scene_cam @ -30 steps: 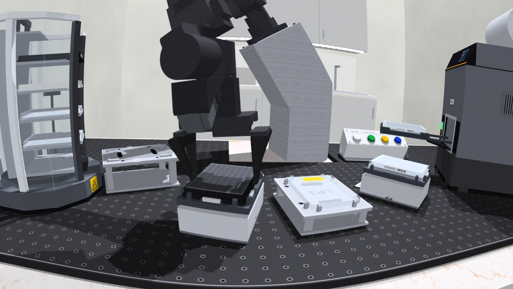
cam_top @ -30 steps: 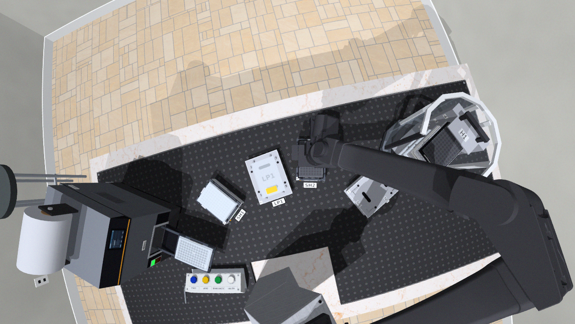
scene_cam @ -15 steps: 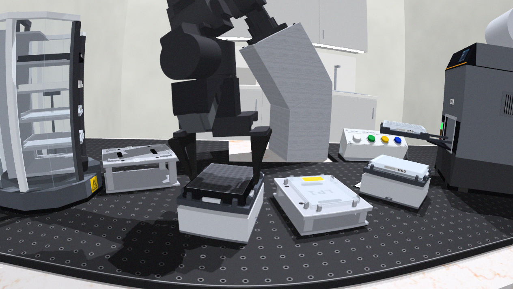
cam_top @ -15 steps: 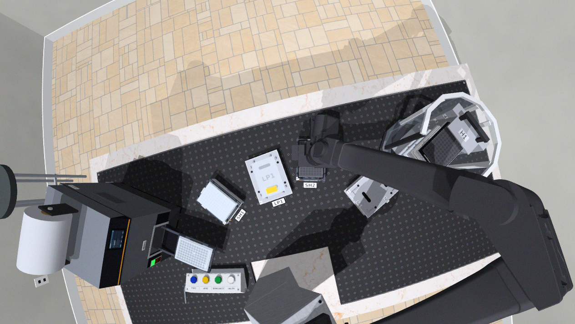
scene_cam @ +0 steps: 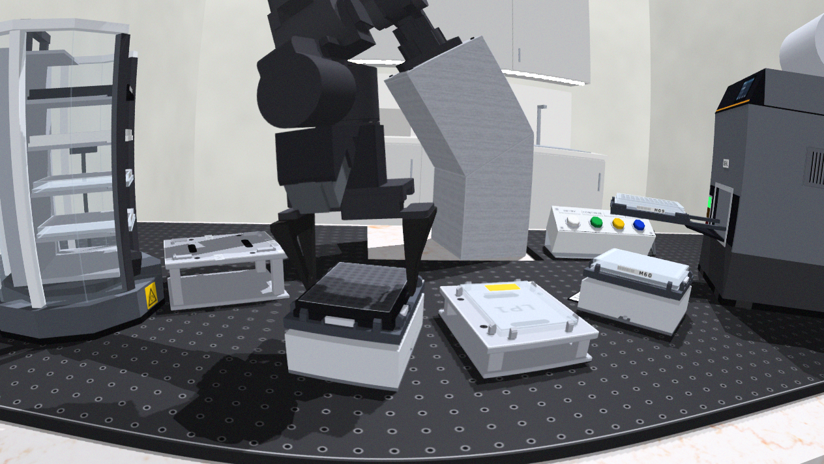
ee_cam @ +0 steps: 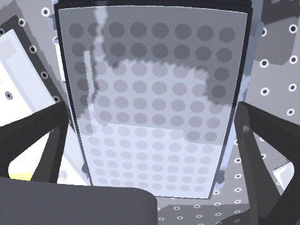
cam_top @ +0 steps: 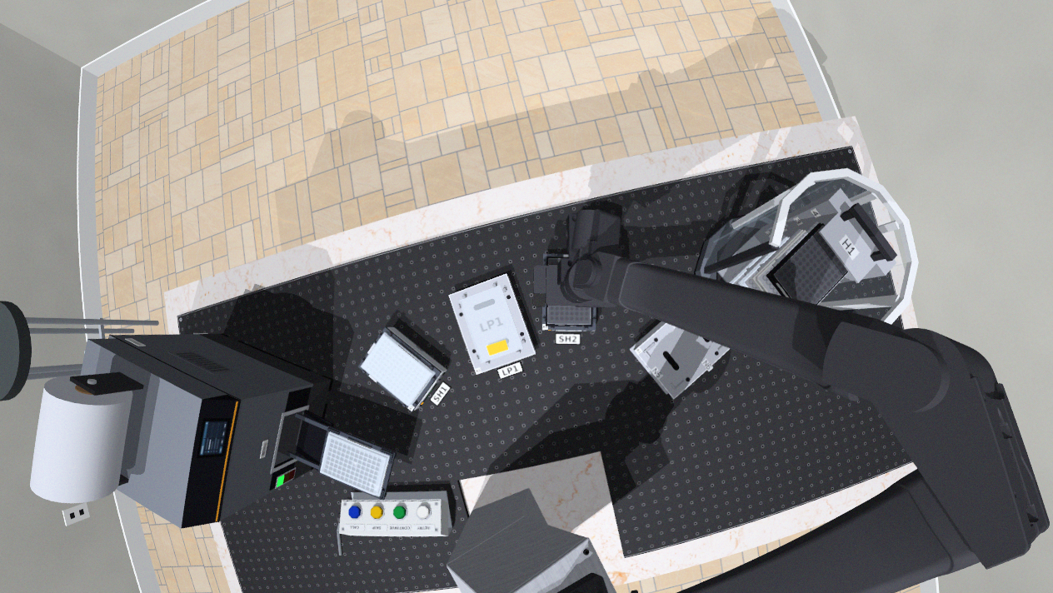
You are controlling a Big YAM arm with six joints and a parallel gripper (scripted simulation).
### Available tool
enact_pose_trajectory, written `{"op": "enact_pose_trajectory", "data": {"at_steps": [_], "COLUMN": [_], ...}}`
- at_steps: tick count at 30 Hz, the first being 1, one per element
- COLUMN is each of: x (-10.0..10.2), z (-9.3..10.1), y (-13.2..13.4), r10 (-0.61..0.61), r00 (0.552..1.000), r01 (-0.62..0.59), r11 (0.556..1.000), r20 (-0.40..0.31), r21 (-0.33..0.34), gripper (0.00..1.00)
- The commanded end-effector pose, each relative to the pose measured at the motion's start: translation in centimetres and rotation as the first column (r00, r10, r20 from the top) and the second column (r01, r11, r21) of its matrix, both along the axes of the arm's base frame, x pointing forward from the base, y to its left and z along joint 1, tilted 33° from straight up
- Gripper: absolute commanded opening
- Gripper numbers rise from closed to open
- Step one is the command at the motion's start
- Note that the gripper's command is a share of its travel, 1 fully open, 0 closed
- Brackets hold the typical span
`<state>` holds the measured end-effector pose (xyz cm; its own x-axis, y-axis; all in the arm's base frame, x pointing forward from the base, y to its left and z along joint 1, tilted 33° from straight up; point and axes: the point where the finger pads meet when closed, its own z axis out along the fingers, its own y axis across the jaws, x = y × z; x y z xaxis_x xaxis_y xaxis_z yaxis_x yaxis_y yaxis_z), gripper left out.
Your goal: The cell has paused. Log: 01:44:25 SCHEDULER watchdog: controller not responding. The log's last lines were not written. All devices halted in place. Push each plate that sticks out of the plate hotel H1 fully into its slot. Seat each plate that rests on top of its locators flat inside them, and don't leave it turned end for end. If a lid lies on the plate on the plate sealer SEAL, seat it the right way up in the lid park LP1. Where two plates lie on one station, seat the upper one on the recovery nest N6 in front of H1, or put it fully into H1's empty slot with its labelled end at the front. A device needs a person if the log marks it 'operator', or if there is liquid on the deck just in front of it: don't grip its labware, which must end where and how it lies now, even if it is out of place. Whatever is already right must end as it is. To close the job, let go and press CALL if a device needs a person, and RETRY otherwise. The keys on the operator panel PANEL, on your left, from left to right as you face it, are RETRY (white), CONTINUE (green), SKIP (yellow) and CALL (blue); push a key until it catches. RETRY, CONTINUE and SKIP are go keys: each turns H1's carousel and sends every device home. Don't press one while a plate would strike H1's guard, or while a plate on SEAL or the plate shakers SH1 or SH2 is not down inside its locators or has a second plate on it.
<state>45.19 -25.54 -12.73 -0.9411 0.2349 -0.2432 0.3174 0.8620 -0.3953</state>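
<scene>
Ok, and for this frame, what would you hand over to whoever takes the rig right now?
Gripper: open, holding nothing, fingers astride the dark plate on SH2.
Plate M60 sits on SH1; plate M09 on SEAL's tray, no lid on it. LP1 seems to hold a clear lid. N6 carries no plate.
Done, apparently: dark plate looks flat within SH2's locators.
Left: check H1 for protruding plates, lift clear, press the closing key on PANEL.
</scene>
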Motion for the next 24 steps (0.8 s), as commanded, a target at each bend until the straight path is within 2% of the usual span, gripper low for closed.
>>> {"op": "enact_pose_trajectory", "data": {"at_steps": [1, 8, 9, 11, 13, 24], "x": [-0.3, -0.3, -0.3, -0.3, 0.3, 0.0], "z": [-0.6, -0.6, 1.1, 1.1, 1.5, 3.9], "y": [-1.0, -1.0, -0.9, -0.9, 0.9, 2.5], "r10": [-0.008, -0.008, -0.014, -0.014, 0.004, 0.005], "r00": [1.0, 1.0, 1.0, 1.0, 1.0, 1.0], "r01": [0.008, 0.008, 0.014, 0.014, -0.004, -0.005], "r11": [1.0, 1.0, 1.0, 1.0, 1.0, 1.0], "r20": [-0.005, -0.005, 0.006, 0.006, 0.01, 0.009], "r21": [0.0, 0.0, -0.004, -0.004, -0.002, -0.003], "gripper": [1.0, 1.0, 1.0, 1.0, 1.0, 1.0]}}
